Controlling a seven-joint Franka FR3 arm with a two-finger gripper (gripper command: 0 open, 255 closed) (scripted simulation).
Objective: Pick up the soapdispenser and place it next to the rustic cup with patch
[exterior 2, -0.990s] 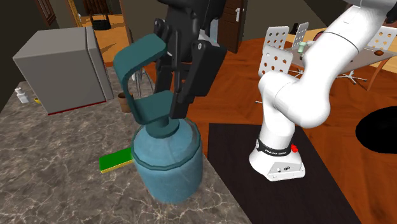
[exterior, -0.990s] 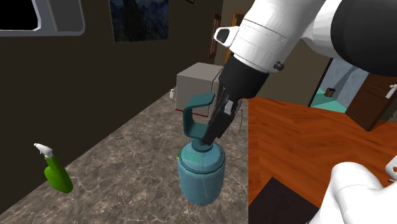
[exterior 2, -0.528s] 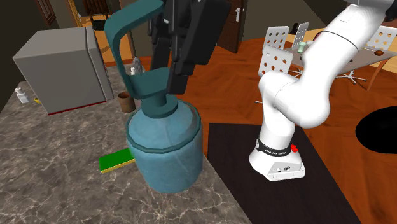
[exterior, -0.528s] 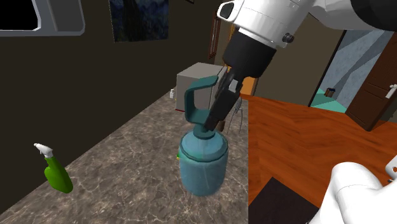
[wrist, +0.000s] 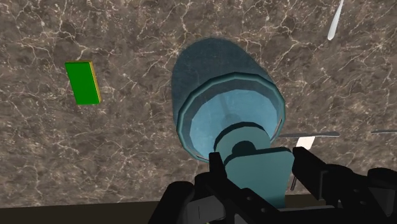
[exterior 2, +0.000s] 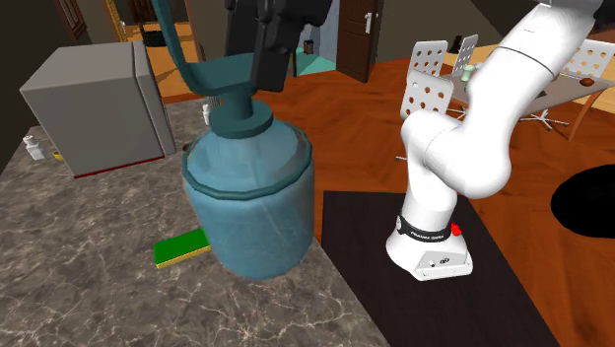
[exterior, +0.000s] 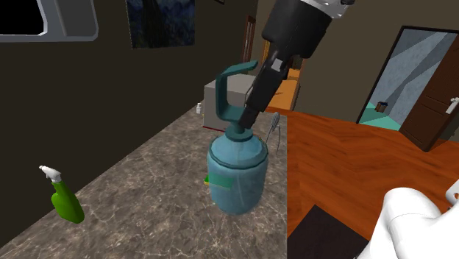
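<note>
Jaws: gripper [exterior: 250, 114] clamped on the pump neck of the teal soap dispenser [exterior: 237, 176]
Change: dispenser has risen higher, hanging upright clear of the marble counter [exterior: 132, 191], near the green sponge [exterior 2: 180, 248]
Meaning: pick-up looks done; the carry to the cup remains

1. The soap dispenser [exterior: 235, 173] has a pale blue body and a darker teal pump.
2. The counter [exterior: 140, 184] is brown-grey stone, veined in white.
3. A flat pad [wrist: 83, 83] is bright green with a yellow edge.
4. The spray bottle [exterior: 66, 202] is green with a white nozzle.
5. The tool [wrist: 257, 167] is black.
6. The floor [exterior: 346, 169] is orange-brown wood.
</note>
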